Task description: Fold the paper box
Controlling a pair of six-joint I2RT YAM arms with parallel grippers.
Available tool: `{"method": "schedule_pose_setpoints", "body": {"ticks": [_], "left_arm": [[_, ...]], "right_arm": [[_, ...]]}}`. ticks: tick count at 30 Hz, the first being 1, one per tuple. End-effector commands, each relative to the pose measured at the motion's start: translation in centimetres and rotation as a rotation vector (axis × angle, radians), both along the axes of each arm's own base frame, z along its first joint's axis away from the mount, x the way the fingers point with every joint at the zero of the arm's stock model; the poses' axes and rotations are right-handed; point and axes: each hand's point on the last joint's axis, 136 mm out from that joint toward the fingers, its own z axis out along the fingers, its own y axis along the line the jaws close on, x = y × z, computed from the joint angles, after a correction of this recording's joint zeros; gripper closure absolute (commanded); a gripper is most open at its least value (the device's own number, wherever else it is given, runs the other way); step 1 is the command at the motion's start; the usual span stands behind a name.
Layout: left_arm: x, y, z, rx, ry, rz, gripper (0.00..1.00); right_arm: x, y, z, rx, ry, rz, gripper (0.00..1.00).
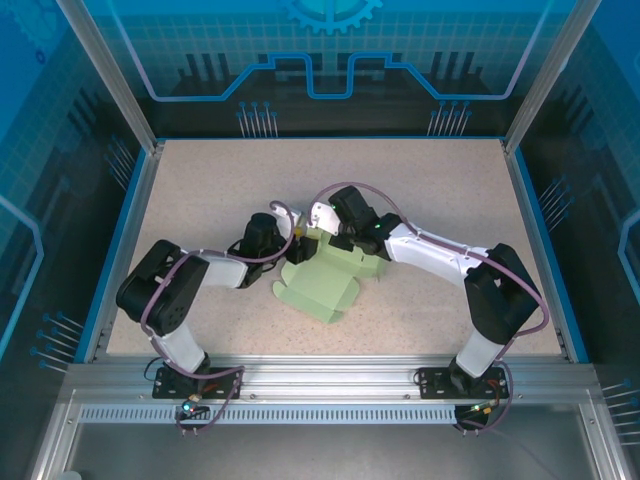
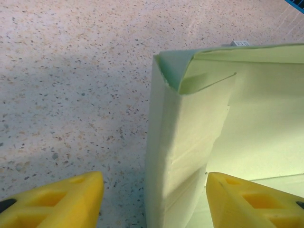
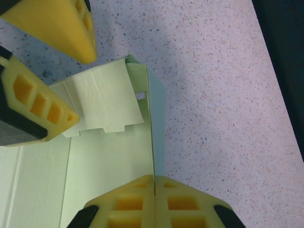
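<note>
The pale green paper box (image 1: 325,288) lies partly folded at the table's middle, one side wall raised. In the left wrist view this upright wall (image 2: 185,142) stands between my left gripper's (image 2: 154,190) yellow fingers (image 2: 57,202), which are spread apart with a gap on each side of the wall. From above, the left gripper (image 1: 298,243) sits at the box's far left corner. My right gripper (image 3: 154,183) is shut on the thin top edge of another raised wall (image 3: 156,118). The left gripper's open fingers (image 3: 71,28) straddle a folded-in flap (image 3: 107,102) in the right wrist view.
The speckled beige table (image 1: 440,190) is bounded by blue rails (image 1: 530,240) and aluminium posts (image 1: 110,70). Both arms meet over the box from either side. A metal front rail (image 1: 320,375) carries the arm bases.
</note>
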Motion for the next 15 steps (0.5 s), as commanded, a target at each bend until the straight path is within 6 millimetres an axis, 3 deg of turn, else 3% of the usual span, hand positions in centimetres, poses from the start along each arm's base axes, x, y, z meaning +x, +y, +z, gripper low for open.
{"method": "schedule_pose_setpoints", "body": {"ticks": [1, 15], "left_arm": [[-0.4, 0.3, 0.5, -0.003, -0.013, -0.022, 0.39], [-0.2, -0.1, -1.3, -0.015, -0.008, -0.049, 0.54]], "right_arm": [[0.1, 0.4, 0.1, -0.028, -0.059, 0.012, 1.0], [-0.6, 0.9, -0.5, -0.093, -0.215, 0.04, 1.0]]}}
